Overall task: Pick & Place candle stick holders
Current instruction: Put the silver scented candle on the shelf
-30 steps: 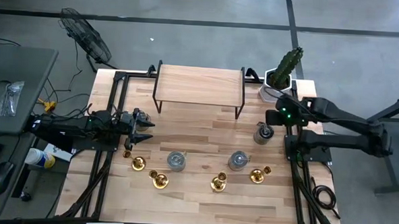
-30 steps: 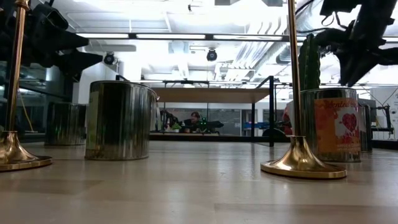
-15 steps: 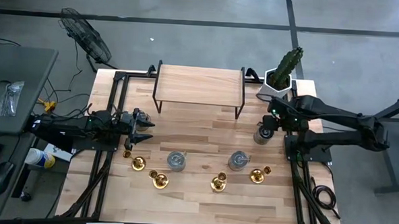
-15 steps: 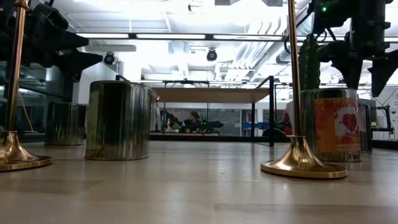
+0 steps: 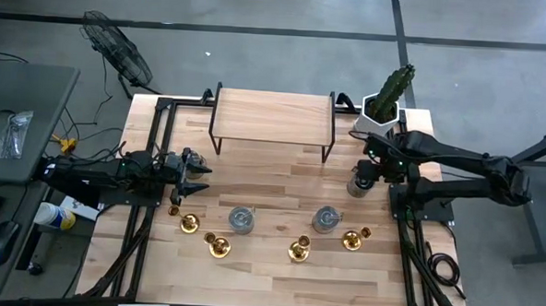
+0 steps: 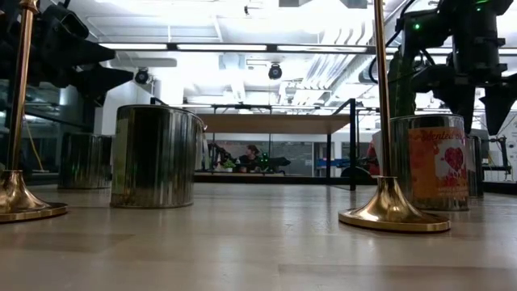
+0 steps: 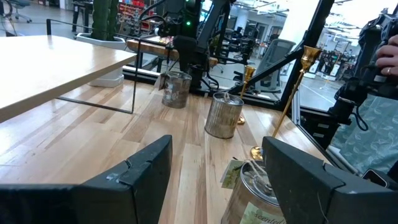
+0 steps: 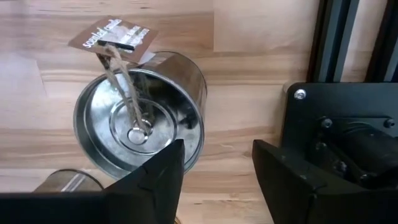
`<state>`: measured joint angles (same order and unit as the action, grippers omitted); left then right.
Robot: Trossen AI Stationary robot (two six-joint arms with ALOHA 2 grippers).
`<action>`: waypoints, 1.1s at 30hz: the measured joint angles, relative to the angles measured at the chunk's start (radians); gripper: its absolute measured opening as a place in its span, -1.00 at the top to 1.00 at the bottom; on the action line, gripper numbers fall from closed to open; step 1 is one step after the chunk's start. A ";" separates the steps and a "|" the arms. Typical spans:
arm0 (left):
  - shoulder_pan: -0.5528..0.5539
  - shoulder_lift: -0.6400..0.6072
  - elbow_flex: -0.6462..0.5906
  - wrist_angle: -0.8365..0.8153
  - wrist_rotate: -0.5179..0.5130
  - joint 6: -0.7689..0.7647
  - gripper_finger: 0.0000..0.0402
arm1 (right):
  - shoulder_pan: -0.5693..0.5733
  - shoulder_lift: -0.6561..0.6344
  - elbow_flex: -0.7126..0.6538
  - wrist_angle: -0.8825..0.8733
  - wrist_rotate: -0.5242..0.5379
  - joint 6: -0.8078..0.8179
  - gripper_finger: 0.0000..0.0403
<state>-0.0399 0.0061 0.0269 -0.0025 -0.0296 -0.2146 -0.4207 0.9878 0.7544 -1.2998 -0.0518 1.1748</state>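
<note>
1. Hovering my right gripper [image 5: 363, 172] over the far-right tin can [image 5: 358, 184], just in front of the potted cactus [image 5: 389, 95], I see its fingers [image 8: 149, 186] parted and empty; nothing is gripped, and the can's lid shows between them in the right wrist view
2. That tin can [image 8: 140, 124] looks to be what I am after, so I judge this arm has to come further down to it
3. The candle stick holders [image 5: 190, 223] stand in a loose row across the near half of the table [image 5: 268, 273], well in front of the cactus: two on the left [image 5: 218, 247], two on the right [image 5: 298, 252] and [image 5: 352, 239], all upright on their bases and apart from one another
4. My left gripper [image 5: 191, 168] waits at the left table edge, far across from the cactus, jaws at a middling gap and holding nothing; its fingers [image 7: 134, 177] frame a tagged tin can in the left wrist view
5. Each holder has a polished gold finish, a round flared foot [image 6: 393, 217], a thin straight stem and a small cup; I expect the stem to be slippery and top-heavy, so a grip low on it seems safest
6. Two more cans [image 5: 241, 219] and [image 5: 325, 219] sit between the holders; they are thin ribbed tin with shiny lids and a paper tag [image 8: 113, 34] on twine
7. The wooden riser shelf [image 5: 273, 114] stands beside the cactus at the far edge, smooth pale plank on thin black legs
</note>
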 joint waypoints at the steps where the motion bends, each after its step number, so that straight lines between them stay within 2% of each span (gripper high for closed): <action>1: 0.000 0.000 0.000 0.000 0.000 0.000 -0.21 | -0.003 0.004 0.000 0.001 -0.002 -0.001 0.11; 27: 0.000 0.000 0.000 0.000 0.000 0.000 -0.21 | -0.027 0.160 0.004 0.070 -0.033 0.037 0.13; 33: 0.000 0.000 0.000 0.000 0.000 0.000 -0.21 | -0.027 0.163 0.003 0.082 -0.034 0.052 0.28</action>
<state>-0.0395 0.0060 0.0269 -0.0025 -0.0296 -0.2146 -0.4480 1.1511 0.7578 -1.2176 -0.0857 1.2266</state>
